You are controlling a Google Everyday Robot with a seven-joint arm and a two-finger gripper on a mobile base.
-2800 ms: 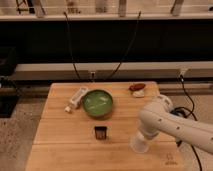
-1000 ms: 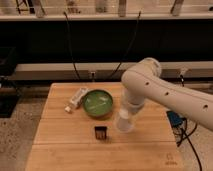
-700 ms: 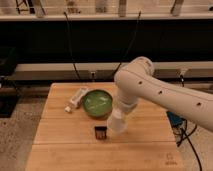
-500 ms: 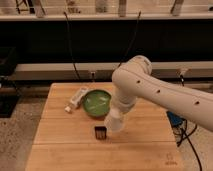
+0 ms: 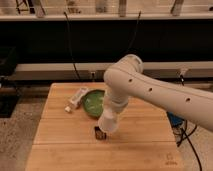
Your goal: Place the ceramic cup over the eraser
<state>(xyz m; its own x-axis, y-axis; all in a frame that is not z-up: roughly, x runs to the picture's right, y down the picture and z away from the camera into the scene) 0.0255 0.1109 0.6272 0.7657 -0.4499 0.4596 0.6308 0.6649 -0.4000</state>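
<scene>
The white ceramic cup [image 5: 106, 127] hangs mouth-down in my gripper [image 5: 109, 119], which is shut on it at the end of the big white arm reaching in from the right. The cup is above the wooden table [image 5: 60, 145], right beside the small dark eraser [image 5: 98, 132]. The cup's lower edge overlaps the eraser's right side. The eraser's left part still shows.
A green bowl [image 5: 93, 103] sits just behind the cup, partly covered by the arm. A white tube with a cap [image 5: 76, 98] lies to the bowl's left. Dark cables hang behind the table, and a blue object [image 5: 175, 120] is at its right edge.
The gripper has carried the cup leftward across the table and raised it from the right front to beside the eraser. The bowl, tube and eraser have not moved.
</scene>
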